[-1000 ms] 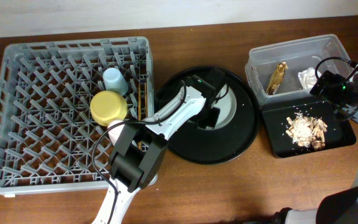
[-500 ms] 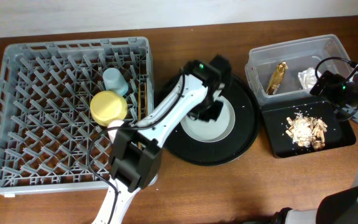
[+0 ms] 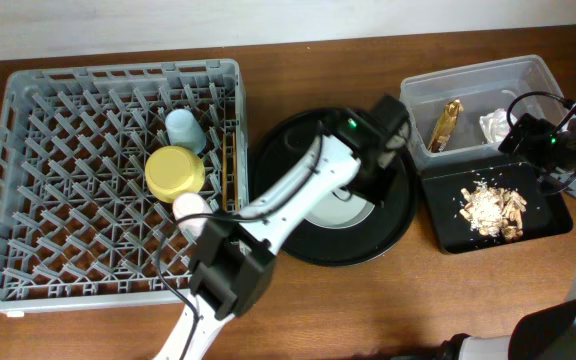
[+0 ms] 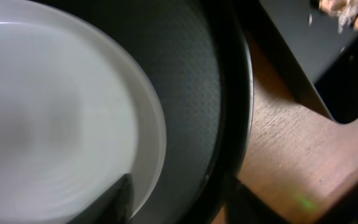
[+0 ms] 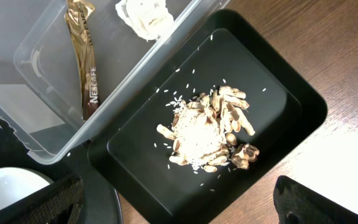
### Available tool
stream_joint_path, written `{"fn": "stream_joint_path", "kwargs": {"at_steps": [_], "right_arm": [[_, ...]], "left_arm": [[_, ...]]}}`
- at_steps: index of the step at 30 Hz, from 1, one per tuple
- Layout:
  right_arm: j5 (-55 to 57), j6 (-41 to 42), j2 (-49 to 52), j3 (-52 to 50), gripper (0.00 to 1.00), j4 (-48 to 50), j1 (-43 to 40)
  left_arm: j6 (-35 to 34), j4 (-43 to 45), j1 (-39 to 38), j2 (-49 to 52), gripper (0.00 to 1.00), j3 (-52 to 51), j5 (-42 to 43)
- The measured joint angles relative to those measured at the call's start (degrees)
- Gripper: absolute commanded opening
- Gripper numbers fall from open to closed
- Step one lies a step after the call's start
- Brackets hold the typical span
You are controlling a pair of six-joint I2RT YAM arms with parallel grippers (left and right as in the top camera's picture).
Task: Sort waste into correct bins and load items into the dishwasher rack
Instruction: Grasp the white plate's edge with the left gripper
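Observation:
The pale grey plate (image 3: 340, 207) lies in the round black tray (image 3: 298, 235). My left gripper (image 3: 376, 175) hangs low over the plate's right rim (image 4: 55, 112), jaws apart and holding nothing: one finger (image 4: 114, 202) is over the plate, the other over the tray. In the dishwasher rack (image 3: 58, 250) sit the blue cup (image 3: 183, 128), yellow bowl (image 3: 175, 172), pink cup (image 3: 190, 207) and chopsticks (image 3: 231, 160). The clear tub (image 3: 513, 85) holds the gold wrapper (image 5: 82, 62) and tissue (image 5: 145, 15). Food scraps (image 5: 207, 134) lie in the black rectangular tray (image 5: 278, 81). My right gripper (image 5: 182, 205) hovers wide open above it.
My left arm (image 3: 268, 215) stretches from the table's front edge, past the rack's right side, across the round tray. The clear tub and the black rectangular tray stand one behind the other just right of the round tray. Bare wooden table (image 3: 388, 310) shows in front.
My left gripper has swept right across the round tray, from the plate's middle to its right rim, and its jaws have opened. The right arm has stayed still.

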Motion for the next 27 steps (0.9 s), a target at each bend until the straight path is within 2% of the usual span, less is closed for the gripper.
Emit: {"fn": "stream_joint_path", "kwargs": {"at_steps": [2, 6, 11, 14, 20, 27], "right_arm": [[0.0, 0.0, 0.0, 0.0, 0.99, 0.0, 0.0], [0.0, 0.0, 0.0, 0.0, 0.99, 0.0, 0.0], [0.0, 0.0, 0.0, 0.0, 0.99, 0.0, 0.0], [0.0, 0.0, 0.0, 0.0, 0.99, 0.0, 0.0], [0.0, 0.0, 0.0, 0.0, 0.99, 0.0, 0.0], [0.0, 0.0, 0.0, 0.0, 0.99, 0.0, 0.0]], "left_arm": [[-0.5, 2.6, -2.0, 0.0, 0.25, -3.1, -1.9], [-2.2, 8.7, -5.7, 0.0, 0.22, -7.7, -8.8], [-4.1, 11.8, -8.1, 0.0, 0.23, -8.9, -17.7], [-5.5, 12.9, -8.2, 0.0, 0.29, -8.9, -21.3], [-6.2, 15.3, -8.1, 0.0, 0.31, -9.8, -23.6], [-7.0, 20.1, -8.1, 0.0, 0.31, -16.8, -25.3]]}}
